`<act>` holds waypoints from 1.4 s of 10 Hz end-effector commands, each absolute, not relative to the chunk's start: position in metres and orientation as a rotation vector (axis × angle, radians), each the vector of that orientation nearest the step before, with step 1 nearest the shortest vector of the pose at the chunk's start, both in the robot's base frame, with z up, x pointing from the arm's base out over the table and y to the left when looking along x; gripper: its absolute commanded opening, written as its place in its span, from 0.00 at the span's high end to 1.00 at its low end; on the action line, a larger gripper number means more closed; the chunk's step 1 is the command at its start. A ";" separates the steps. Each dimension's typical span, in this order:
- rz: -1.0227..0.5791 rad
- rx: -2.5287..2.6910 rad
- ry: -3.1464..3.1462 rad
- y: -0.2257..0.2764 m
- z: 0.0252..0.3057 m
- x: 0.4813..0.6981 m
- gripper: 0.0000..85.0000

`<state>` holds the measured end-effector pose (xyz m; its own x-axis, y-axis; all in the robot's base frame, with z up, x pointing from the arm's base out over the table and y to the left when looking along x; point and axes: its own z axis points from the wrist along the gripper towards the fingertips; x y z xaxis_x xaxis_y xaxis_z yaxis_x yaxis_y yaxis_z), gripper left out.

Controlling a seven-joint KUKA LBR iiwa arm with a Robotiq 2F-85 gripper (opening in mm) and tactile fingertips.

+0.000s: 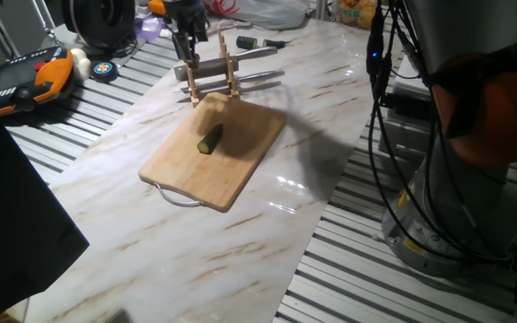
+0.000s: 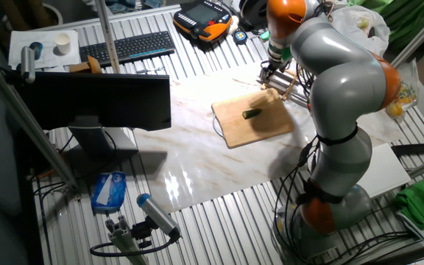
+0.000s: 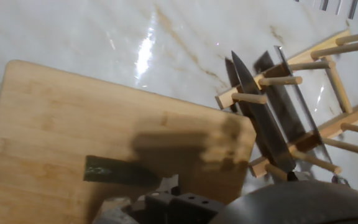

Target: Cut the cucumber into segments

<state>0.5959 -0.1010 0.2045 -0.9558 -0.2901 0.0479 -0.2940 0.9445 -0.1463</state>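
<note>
The gripper (image 1: 187,49) hangs over the wooden knife rack (image 1: 212,79) at the far end of the board (image 1: 214,148). In the fixed views its fingers point down at the blade end of the rack. Whether they are spread or closed on anything I cannot tell: the hand view shows only the dark base of the hand at the bottom edge.

The knife (image 3: 260,115) stands on edge between the rack's pegs, tip pointing away from the hand. Resting there keeps the handle raised off the table, where fingers can close around it. A second blade lies in the rack beside it.

Nearer, the cucumber (image 1: 210,139) lies on its side near the middle of the board, well apart from the rack. It is a short cut piece, with no other pieces on the board. In the hand view it shows as a dark green strip (image 3: 120,171), partly under the hand's shadow.

The board sits on the marble table (image 1: 151,229), its metal loop handle at the near end.

Cutting this piece has not begun; taking the knife looks like the step in hand.
</note>
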 end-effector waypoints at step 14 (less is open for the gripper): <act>0.262 0.676 -3.078 -0.153 0.161 0.637 0.00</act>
<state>0.6382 -0.1542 0.1604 -0.9071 -0.4207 0.0155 -0.4172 0.8935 -0.1661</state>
